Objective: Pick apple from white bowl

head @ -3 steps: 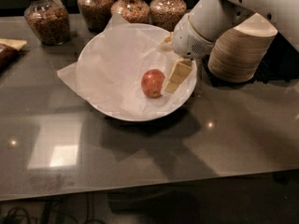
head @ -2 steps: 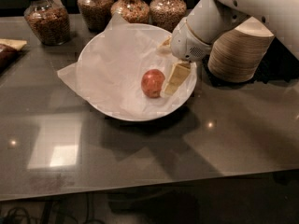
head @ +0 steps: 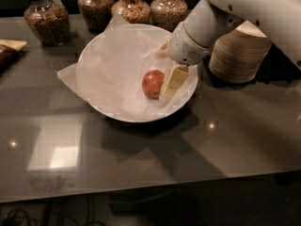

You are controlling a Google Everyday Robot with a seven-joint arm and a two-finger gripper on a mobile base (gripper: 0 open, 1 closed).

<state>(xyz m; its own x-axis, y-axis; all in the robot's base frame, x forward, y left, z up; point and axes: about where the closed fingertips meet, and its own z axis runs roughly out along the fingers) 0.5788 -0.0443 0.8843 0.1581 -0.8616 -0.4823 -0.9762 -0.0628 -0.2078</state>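
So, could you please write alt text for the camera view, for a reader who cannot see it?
The robot's gripper reaches into a paper-lined white bowl, right beside a small red apple; jars and stacked paper bowls stand nearby.

Red-orange apple (head: 153, 84), perhaps yellow-speckled, beside cream gripper (head: 168, 77) in paper-lined white bowl (head: 136, 118) on glossy grey table (head: 211, 149).

No text, label, brand or number can be read, not on the jars (head: 46, 20), the bowl (head: 141, 118) or the arm (head: 244, 4). The end effector (head: 169, 65) hangs in the bowl beside the apple (head: 153, 84), with its fingers apart.
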